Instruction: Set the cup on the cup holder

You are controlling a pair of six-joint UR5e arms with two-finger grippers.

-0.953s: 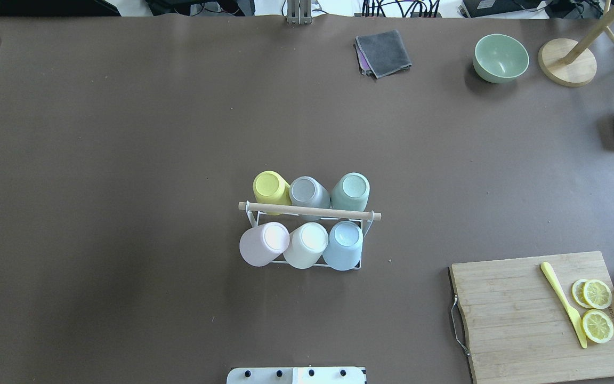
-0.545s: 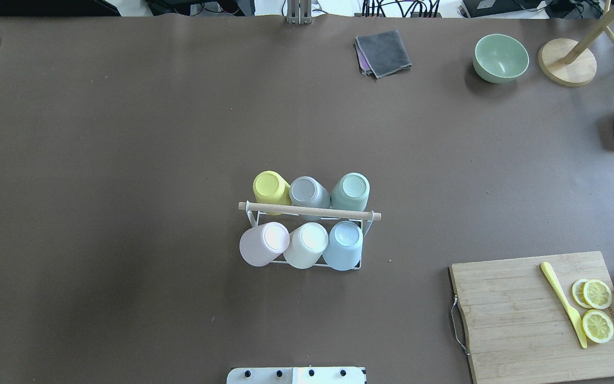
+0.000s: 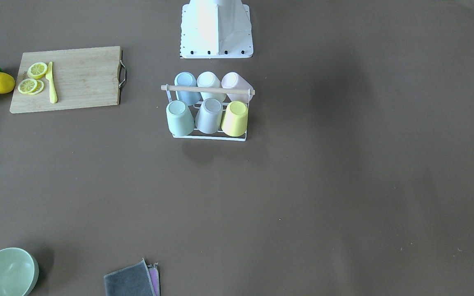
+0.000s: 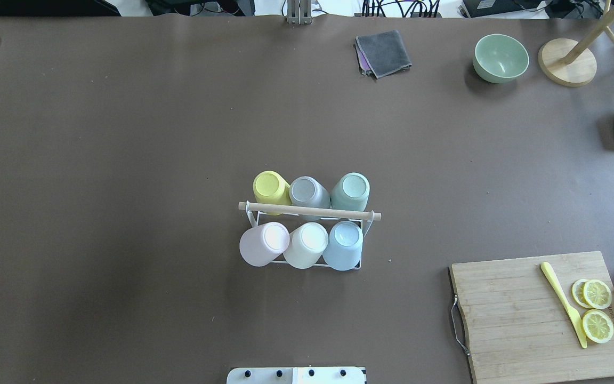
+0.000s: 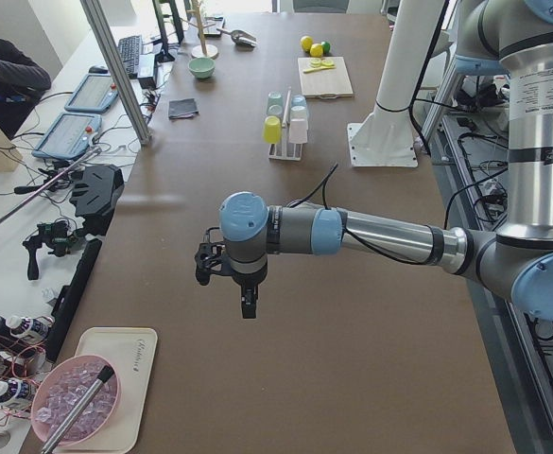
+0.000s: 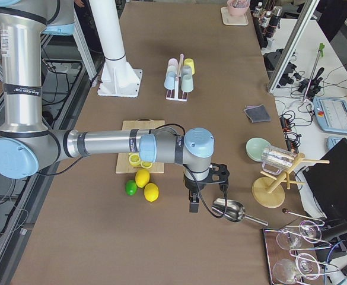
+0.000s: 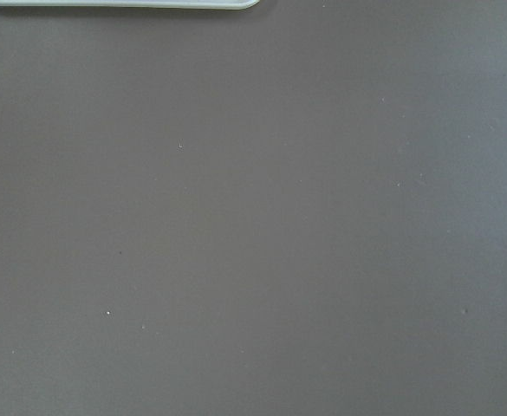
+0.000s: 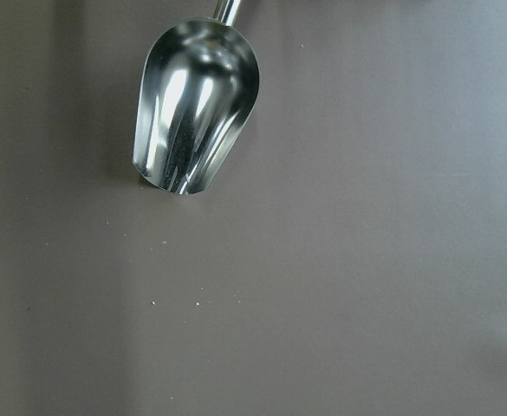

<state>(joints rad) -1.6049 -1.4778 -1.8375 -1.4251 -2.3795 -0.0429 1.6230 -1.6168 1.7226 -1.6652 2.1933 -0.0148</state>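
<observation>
Filling cup holder [image 4: 309, 211], six cups [image 4: 307, 240], arms [image 5: 380, 235] in side views only, jaws untellable.

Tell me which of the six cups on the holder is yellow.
The yellow cup at the robot's-left end of the cup holder's row farther from the robot, beside the grey cup. The others are green, pink, white and light blue.

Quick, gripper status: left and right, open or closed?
Left gripper: cannot be told, seen only from the side.
Right gripper: cannot be told, seen only from the side.
</observation>
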